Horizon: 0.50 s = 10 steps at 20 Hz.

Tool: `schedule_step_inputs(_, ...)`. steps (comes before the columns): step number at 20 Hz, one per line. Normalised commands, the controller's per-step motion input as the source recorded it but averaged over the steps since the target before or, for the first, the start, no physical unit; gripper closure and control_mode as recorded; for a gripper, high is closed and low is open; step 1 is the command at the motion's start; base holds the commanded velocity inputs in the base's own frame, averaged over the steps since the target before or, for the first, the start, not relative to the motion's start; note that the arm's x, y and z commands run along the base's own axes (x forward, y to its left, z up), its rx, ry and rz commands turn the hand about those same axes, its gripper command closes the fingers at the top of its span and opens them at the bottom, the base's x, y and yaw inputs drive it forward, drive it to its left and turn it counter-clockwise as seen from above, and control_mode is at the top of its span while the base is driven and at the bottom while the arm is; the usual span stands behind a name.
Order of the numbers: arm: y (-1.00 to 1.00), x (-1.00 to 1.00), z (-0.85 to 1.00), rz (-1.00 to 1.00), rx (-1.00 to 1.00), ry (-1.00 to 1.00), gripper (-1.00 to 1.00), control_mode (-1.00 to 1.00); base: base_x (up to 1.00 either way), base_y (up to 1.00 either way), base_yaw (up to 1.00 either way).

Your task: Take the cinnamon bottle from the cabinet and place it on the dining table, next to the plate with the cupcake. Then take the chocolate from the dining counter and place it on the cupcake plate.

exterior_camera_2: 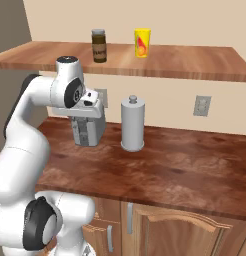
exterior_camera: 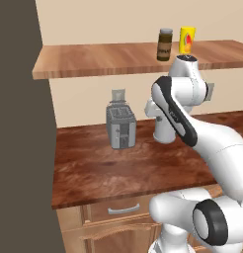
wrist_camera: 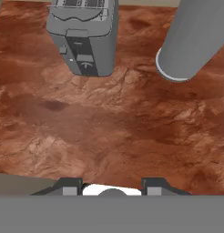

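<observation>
The cabinet (exterior_camera: 94,59) is a light brown wood-grain board with a smooth, faintly satin face. On it, the cinnamon bottle (exterior_camera: 164,44) looks like brown glass or plastic with a paler tan label band and a dark lid; the yellow bottle (exterior_camera: 187,40) beside it has a flat, matt colour with a red mark. The surface (wrist_camera: 109,127) below is dark reddish-brown wood, heavily veined and slightly glossy. The toaster (wrist_camera: 84,36) and the cylindrical canister (exterior_camera_2: 132,123) look like plain matt grey metal.
</observation>
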Motion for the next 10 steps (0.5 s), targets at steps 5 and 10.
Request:
schedule_step_inputs(5,-0.01,-0.28,0.01,0.01,0.06,-0.25,-1.0,-1.0,0.0,0.0,0.0)
schedule_step_inputs(10,0.0,-0.31,0.23,0.01,0.03,-0.53,-1.0,-1.0,0.0,0.0,0.0)
